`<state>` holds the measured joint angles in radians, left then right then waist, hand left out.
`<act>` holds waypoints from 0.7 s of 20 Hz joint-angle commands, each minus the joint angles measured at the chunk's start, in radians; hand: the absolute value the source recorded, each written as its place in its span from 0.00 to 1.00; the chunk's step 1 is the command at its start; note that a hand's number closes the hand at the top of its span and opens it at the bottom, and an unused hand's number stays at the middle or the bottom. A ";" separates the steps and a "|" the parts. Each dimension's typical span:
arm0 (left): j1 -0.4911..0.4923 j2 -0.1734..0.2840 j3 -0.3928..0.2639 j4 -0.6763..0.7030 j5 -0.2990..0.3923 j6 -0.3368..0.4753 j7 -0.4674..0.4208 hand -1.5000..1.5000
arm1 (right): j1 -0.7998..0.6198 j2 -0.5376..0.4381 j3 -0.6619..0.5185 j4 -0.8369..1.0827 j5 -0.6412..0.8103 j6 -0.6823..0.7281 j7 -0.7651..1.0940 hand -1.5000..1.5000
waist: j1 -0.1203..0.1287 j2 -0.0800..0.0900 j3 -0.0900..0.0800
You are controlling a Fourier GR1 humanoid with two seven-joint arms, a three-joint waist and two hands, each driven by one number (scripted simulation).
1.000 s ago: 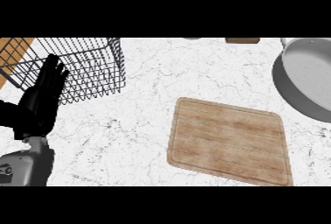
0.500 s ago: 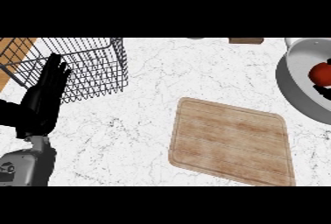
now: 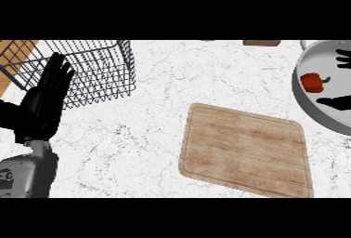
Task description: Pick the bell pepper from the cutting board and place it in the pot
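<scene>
red bell pepper (image 3: 313,82) in the grey pot (image 3: 308,111) between spread right hand (image 3: 337,102) fingers; left hand (image 3: 42,104) open.

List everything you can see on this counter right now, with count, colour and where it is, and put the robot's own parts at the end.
Bell pepper: one, red, inside the pot.
Pot: one, grey, right edge, partly cut off.
Cutting board: one, light wood, centre-right, nothing on it.
Wire basket: one, black, upper left.
Counter: one, white marble.
Brown object: one, top edge, too cut off to identify.
Left hand: one, black, at left, open, resting fingers up, in front of the basket.
Right hand: one, black, fingers showing over the pot on either side of the pepper.
</scene>
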<state>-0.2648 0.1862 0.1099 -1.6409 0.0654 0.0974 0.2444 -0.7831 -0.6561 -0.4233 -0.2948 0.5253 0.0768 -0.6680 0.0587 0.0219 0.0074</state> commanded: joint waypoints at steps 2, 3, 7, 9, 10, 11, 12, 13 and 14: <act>-0.005 0.016 0.020 0.026 0.012 -0.011 0.005 0.50 | -0.040 -0.034 -0.126 0.071 -0.136 0.154 -0.065 0.00 | -0.008 0.004 -0.001; 0.012 -0.022 -0.011 0.019 -0.009 0.012 -0.005 0.50 | -0.073 -0.060 -0.135 0.082 -0.144 0.190 -0.041 0.00 | -0.001 0.005 -0.001; 0.031 0.003 0.012 -0.007 0.014 -0.012 -0.002 0.50 | -0.039 -0.137 -0.211 0.133 -0.213 0.266 -0.045 0.00 | 0.001 0.006 0.000; 0.055 -0.020 -0.017 -0.022 -0.002 -0.005 -0.008 0.50 | -0.040 -0.185 -0.213 0.141 -0.216 0.325 -0.035 0.00 | -0.002 0.004 0.000; 0.042 -0.015 0.001 0.003 0.004 -0.004 -0.026 0.50 | -0.021 -0.199 -0.215 0.143 -0.216 0.335 -0.054 0.00 | -0.001 0.010 0.000; 0.010 -0.008 -0.001 -0.008 -0.017 0.020 0.008 0.50 | -0.037 -0.203 -0.211 0.146 -0.211 0.336 -0.030 0.00 | 0.001 0.009 0.001; 0.050 -0.028 -0.013 -0.012 -0.001 -0.002 -0.031 0.50 | 0.008 -0.200 -0.217 0.150 -0.218 0.357 -0.080 0.00 | -0.003 0.007 0.000; 0.037 -0.018 -0.009 -0.012 -0.004 0.002 -0.010 0.50 | -0.004 -0.248 -0.225 0.156 -0.226 0.396 -0.044 0.00 | -0.007 0.006 0.000; 0.039 -0.007 0.011 0.004 0.004 -0.005 -0.030 0.50 | 0.028 -0.266 -0.225 0.153 -0.227 0.429 -0.080 0.00 | -0.010 0.009 0.001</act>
<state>-0.2318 0.1750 0.1084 -1.6601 0.0644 0.0966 0.2209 -0.7939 -0.8536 -0.6287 -0.1573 0.3174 0.4032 -0.7113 0.0548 0.0258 0.0093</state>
